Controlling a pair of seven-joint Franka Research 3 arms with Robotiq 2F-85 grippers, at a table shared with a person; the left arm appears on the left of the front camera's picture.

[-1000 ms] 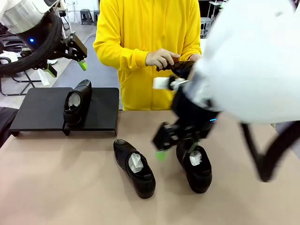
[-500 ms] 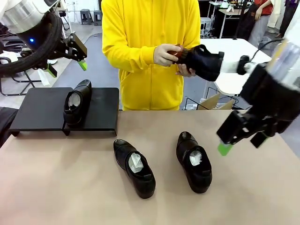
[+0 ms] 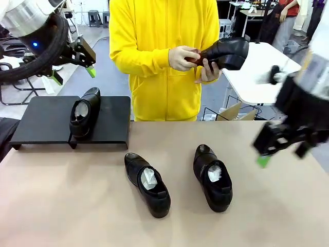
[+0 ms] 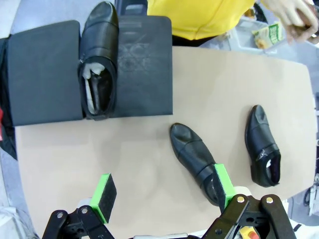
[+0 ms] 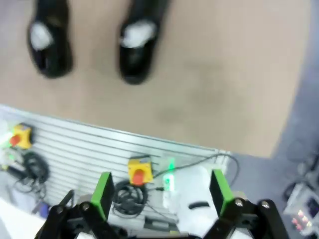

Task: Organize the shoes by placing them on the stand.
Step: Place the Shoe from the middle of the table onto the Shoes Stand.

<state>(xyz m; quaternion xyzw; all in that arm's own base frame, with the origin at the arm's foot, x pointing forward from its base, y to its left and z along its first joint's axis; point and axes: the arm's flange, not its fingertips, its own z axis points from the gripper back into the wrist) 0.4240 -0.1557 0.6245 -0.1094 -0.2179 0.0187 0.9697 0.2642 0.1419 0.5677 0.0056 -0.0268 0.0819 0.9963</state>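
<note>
You have one glossy black leather dress shoe (image 3: 84,117), stuffed with crumpled white paper, resting on the low flat matte-black rectangular stand (image 3: 41,121) at the far left of the beige tabletop (image 3: 61,206). It sits a little right of the stand's middle.

Two more paper-stuffed black shoes lie on the bare table nearer you. One (image 3: 147,184) is angled near the centre, and the other (image 3: 213,177) is just to its right, the two apart from each other and off the stand.

The fourth black shoe (image 3: 226,53) is up in the hands (image 3: 181,58) of the person in the yellow top (image 3: 159,31) at the far side.

Your left gripper (image 3: 73,72) hangs above the stand with its green-padded fingers spread wide and nothing between them. Your right gripper (image 3: 282,152) is blurred over the table's right edge, well clear of the shoes. Its wrist view shows the jaws (image 5: 162,193) fully apart and empty.
</note>
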